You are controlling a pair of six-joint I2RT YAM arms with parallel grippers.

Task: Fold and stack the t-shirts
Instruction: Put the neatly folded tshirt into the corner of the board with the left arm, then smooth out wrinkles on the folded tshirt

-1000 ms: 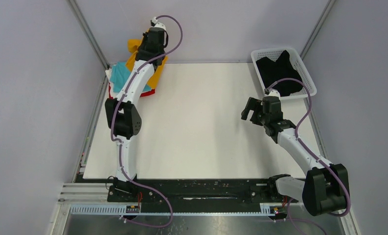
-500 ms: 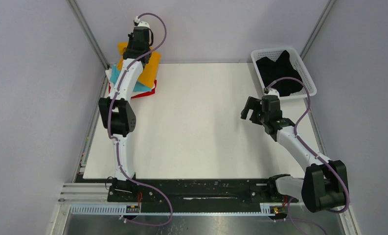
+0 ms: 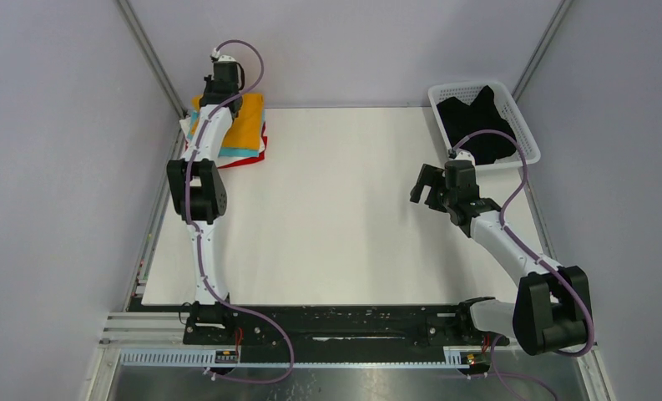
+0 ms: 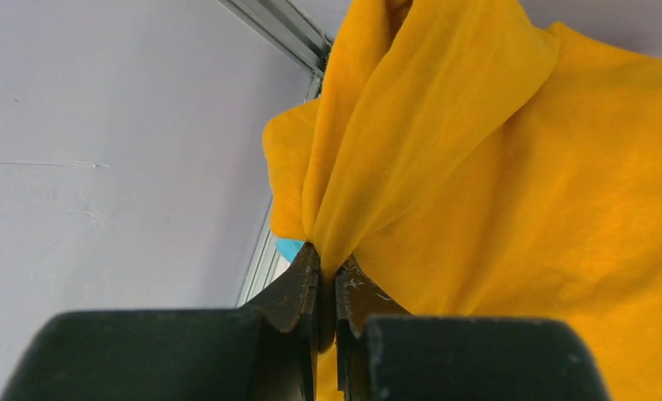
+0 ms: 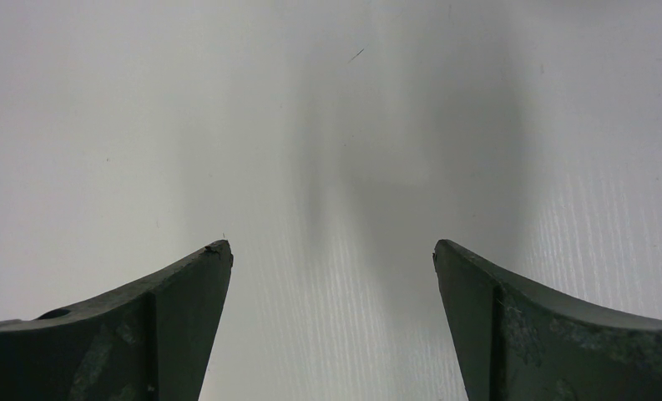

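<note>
A stack of t-shirts lies at the table's far left corner: the orange-yellow shirt (image 3: pixel 244 124) on top, a turquoise one (image 3: pixel 242 152) under it, a red one (image 3: pixel 245 160) at the bottom, a white edge at the left. My left gripper (image 3: pixel 219 93) is over the stack's far edge, shut on a fold of the orange-yellow shirt (image 4: pixel 444 159), which bunches up from the jaws. A bit of turquoise (image 4: pixel 290 247) shows beside the fingers. My right gripper (image 5: pixel 331 251) is open and empty above bare table (image 5: pixel 327 125), right of centre (image 3: pixel 427 185). A black shirt (image 3: pixel 476 121) lies in the basket.
The white lattice basket (image 3: pixel 528 134) stands at the far right corner, just beyond my right arm. The booth's grey walls and metal frame posts (image 3: pixel 148 52) close in behind the stack. The white table top (image 3: pixel 336 217) spreads between the arms.
My left gripper has moved left and down with the orange-yellow shirt, which now lies flatter over the stack. My right arm has barely moved.
</note>
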